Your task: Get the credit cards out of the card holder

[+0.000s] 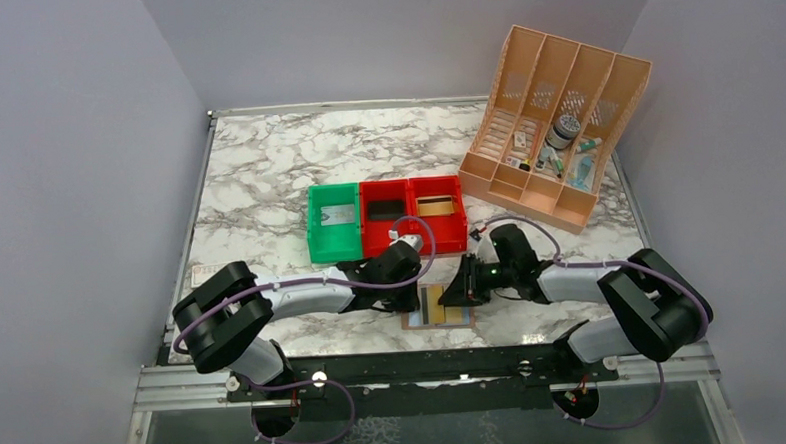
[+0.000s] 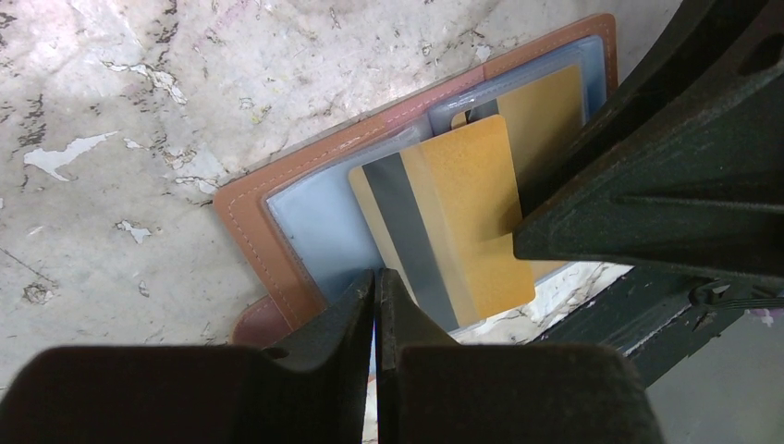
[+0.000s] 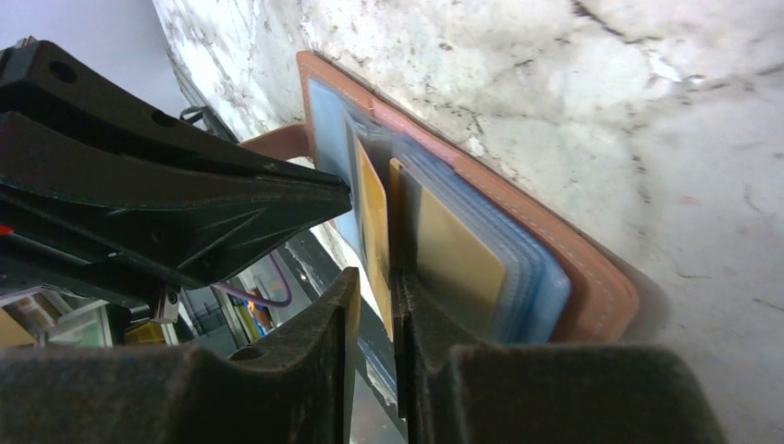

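Note:
The brown card holder (image 1: 438, 318) lies open near the table's front edge, its pale blue pockets up; it also shows in the left wrist view (image 2: 245, 213) and the right wrist view (image 3: 592, 277). A yellow-gold card (image 2: 462, 213) with a dark stripe sticks partly out of a pocket. My right gripper (image 3: 377, 282) is open narrowly at that card's edge (image 3: 373, 217). My left gripper (image 2: 377, 276) is shut, with its tips down on the holder's left panel. A second gold card (image 2: 545, 102) sits inside the other pocket. I see no dark grey card in the holder.
One green bin (image 1: 332, 222) and two red bins (image 1: 412, 213) stand just behind the grippers, with flat items inside. A peach slotted organizer (image 1: 555, 125) stands at the back right. The table's front edge and a metal rail (image 1: 425, 366) are close in front of the holder.

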Available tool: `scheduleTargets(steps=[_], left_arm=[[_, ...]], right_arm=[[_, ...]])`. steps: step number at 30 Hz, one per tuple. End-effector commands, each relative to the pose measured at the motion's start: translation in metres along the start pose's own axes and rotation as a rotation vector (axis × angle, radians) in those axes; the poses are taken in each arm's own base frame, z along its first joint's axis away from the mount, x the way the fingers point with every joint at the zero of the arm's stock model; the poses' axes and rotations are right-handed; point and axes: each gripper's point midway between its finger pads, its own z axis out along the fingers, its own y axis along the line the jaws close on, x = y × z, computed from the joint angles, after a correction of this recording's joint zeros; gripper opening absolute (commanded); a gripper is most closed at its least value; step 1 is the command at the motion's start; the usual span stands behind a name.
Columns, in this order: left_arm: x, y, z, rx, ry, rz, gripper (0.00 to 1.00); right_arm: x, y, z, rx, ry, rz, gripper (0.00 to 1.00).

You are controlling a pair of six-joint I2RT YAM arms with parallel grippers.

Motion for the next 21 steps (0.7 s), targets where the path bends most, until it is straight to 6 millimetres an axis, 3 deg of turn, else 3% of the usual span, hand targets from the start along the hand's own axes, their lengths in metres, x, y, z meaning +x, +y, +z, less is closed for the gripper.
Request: scheduleTargets(steps=[1,7,14,21], left_arm=[[0.014,0.018,0.005,-0.074,0.038,0.026,0.09],[0.015,0.019,0.004,-0.077,0.039,0.027,0.08],[0.015,0.021,0.002,-0.084,0.032,0.023,0.08],[0.014,0.021,0.002,-0.085,0.031,0.026,0.08]], right_arm=[[-0.003,0.009,0.005,-0.021,-0.022,-0.033,0.21],[-0.002,0.002,0.01,0.005,-0.048,-0.012,0.2],[-0.009,0.0,0.003,0.056,-0.1,-0.027,0.03],[-0.014,0.004,-0.004,0.091,-0.114,-0.039,0.07]])
